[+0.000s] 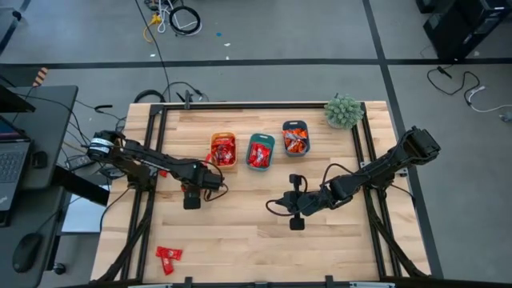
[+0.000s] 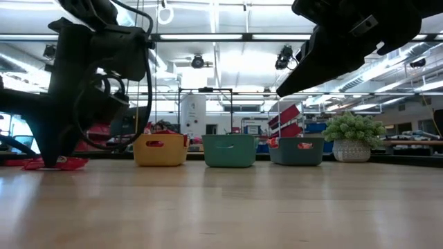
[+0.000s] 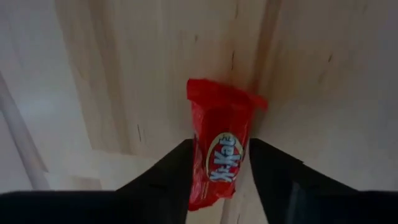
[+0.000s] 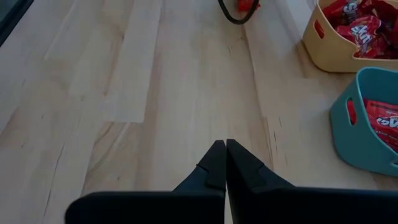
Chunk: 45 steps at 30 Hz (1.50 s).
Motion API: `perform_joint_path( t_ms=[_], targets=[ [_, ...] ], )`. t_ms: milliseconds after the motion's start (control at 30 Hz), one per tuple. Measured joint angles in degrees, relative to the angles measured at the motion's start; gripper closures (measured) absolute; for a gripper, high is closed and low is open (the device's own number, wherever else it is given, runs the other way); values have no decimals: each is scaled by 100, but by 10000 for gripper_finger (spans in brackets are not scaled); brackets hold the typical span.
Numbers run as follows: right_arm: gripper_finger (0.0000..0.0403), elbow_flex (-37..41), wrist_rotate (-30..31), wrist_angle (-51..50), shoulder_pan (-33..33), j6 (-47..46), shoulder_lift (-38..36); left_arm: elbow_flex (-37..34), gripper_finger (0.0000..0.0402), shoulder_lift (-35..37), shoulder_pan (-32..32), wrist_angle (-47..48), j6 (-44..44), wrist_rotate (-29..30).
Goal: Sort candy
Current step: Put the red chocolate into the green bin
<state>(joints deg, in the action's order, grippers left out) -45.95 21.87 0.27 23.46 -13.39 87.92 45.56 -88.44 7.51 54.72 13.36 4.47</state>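
The KitKat candy (image 3: 221,149) stands lengthwise between the left hand's (image 3: 219,180) parted fingers, neither visibly clamping it.

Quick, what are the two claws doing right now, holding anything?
Left gripper: a red candy sits between its fingers; whether it is gripped cannot be told.
Right gripper: closed, holding nothing.

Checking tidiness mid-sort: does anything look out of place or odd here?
A few red candies lie loose near the table's front left corner, away from the three bins. One red KitKat sits between the left gripper's fingers. Nothing looks spilled or damaged.
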Motion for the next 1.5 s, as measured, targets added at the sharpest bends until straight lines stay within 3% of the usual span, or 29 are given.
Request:
perform_joint_path(
  t_ms=[400, 633, 867, 1000, 1200, 1500],
  targets=[
    [403, 0, 0, -37, 0, 2, 0, 175, 342, -2, 0, -2, -111, -182],
    [403, 0, 1, -56, 0, 2, 0, 962, 392, -2, -1, 250, -138, -199],
    [403, 0, 4, -267, 21, -134, 0, 1936, 396, -2, -264, 185, 229, -246],
    [403, 2, 31, -387, 21, -211, 0, 2359, 399, -2, -710, -440, 797, -294],
    [403, 2, 125, -391, 48, -208, 0, 2458, 400, -68, -1450, -2184, 831, -779],
    [403, 2, 125, -421, 48, -205, 0, 2459, 401, -816, -2289, -3570, 1094, -1220]
  ],
)
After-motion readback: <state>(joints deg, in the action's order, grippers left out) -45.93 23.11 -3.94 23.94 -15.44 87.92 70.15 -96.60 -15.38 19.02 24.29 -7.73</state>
